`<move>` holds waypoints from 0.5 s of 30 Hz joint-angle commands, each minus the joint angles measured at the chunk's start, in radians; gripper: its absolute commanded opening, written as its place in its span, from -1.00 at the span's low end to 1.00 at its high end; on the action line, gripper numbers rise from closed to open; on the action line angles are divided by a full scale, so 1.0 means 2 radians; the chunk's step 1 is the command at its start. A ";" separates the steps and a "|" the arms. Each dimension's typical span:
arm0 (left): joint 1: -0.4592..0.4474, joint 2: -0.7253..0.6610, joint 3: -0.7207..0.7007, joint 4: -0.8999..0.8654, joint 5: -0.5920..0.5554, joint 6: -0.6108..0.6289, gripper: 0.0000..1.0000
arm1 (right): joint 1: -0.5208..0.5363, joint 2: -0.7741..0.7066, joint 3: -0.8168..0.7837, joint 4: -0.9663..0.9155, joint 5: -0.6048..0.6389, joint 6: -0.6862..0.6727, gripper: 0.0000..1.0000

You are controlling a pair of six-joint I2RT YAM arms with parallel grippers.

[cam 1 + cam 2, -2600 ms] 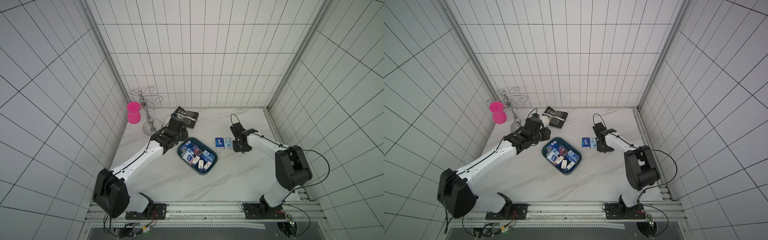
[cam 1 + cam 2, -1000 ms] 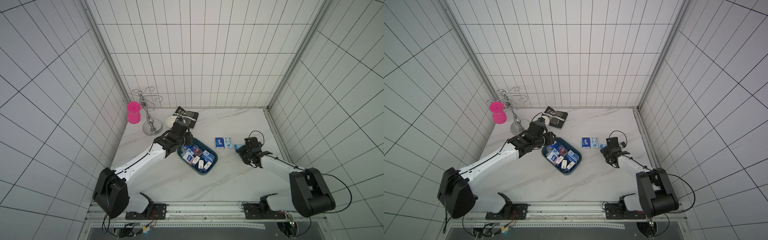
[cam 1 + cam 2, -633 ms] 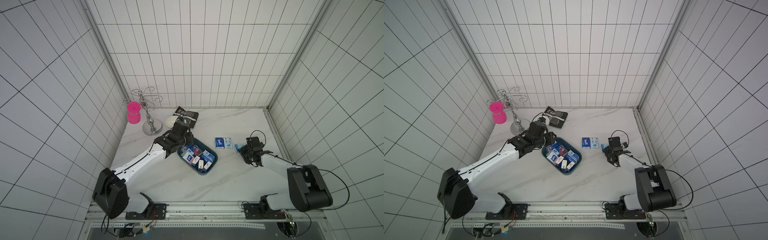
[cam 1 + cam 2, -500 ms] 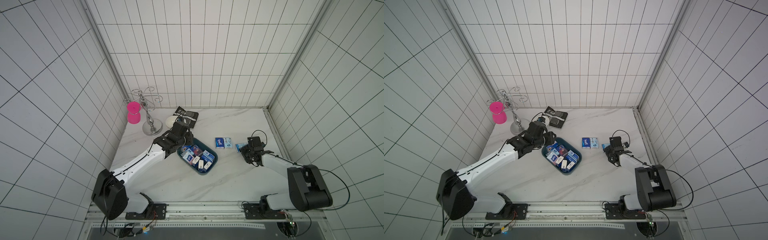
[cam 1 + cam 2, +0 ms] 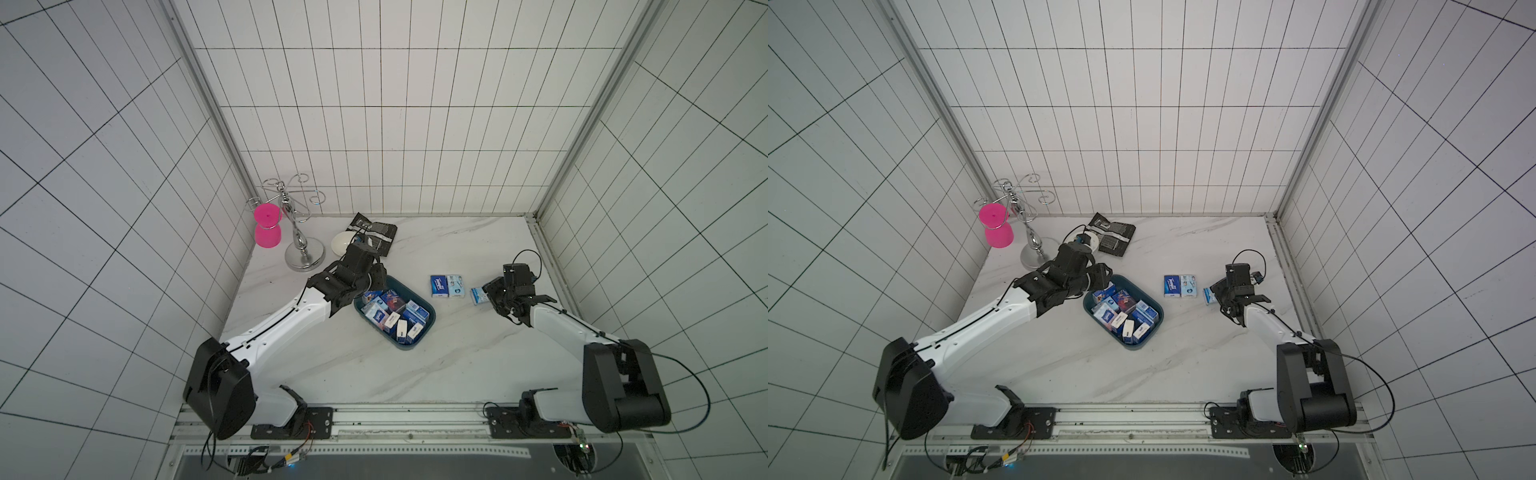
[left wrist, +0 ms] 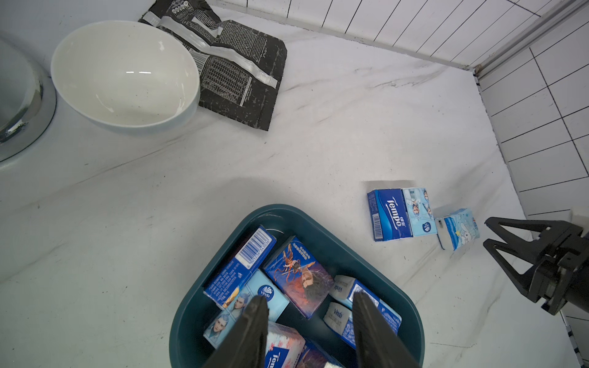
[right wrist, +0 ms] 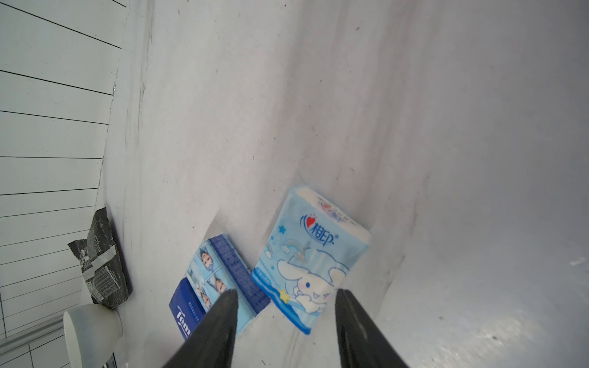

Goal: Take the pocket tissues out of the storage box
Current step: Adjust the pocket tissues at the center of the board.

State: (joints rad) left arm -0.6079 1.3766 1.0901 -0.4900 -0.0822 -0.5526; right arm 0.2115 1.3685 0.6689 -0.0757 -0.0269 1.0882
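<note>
Just ahead of the right gripper [image 5: 490,296], in a top view, three pocket tissues [image 5: 456,286] lie out on the table [image 5: 374,374]; about nine sit in the storage box [image 5: 399,286], so roughly a quarter looks done. The left arm [image 5: 291,320] reaches forward, wrist bent over the box; the right arm [image 5: 557,328] stretches low. In the left wrist view the left gripper [image 6: 307,306] hangs half open, empty, above those packets. In the right wrist view the jaws stand parted, empty, the cartoon packet [image 7: 314,264] free before them.
</note>
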 commanded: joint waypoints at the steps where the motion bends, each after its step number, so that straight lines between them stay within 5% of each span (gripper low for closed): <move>1: 0.000 0.003 0.016 0.005 -0.004 0.011 -0.07 | -0.005 0.011 0.009 -0.006 -0.010 -0.006 0.05; 15: 0.000 0.002 0.011 0.003 -0.009 0.010 -0.07 | -0.006 0.052 -0.004 0.031 -0.023 0.007 0.03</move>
State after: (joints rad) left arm -0.6079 1.3781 1.0916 -0.4900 -0.0845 -0.5480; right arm 0.2085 1.4563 0.6685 -0.0360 -0.0673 1.0958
